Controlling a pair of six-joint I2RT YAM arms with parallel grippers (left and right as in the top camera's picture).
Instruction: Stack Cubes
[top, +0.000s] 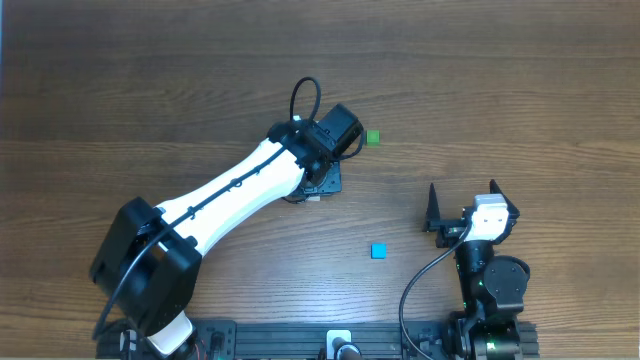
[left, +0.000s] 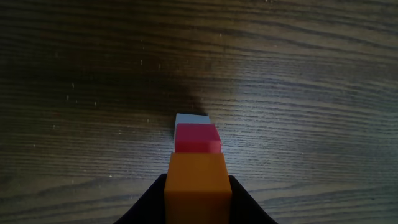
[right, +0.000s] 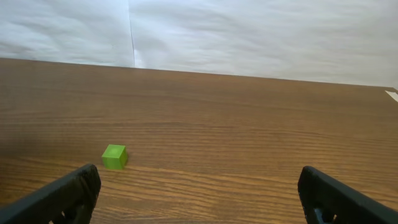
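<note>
Currently underway: the left tool (left: 198, 179) is setting the orange cube (left: 198, 196) onto a stack; this is looking like the third cube going on.
Left tool: it is clamping the orange cube from both sides, closed only to the cube's width.
Stack: a red cube (left: 198, 138) is apparently sitting on a grey cube (left: 189, 118) on the counter (top: 150, 80), right beneath the orange one; whether orange is touching red, I cannot tell.
Right tool (top: 463, 200): it is hanging wide open near its base, gripping nothing.
Loose cubes: a green cube (top: 373, 137) is lying just beside the left wrist; a blue cube (top: 378, 251) is lying between the arms.
Next move: it is calling for squaring orange over red, lowering until seated, then opening without nudging the column.
</note>
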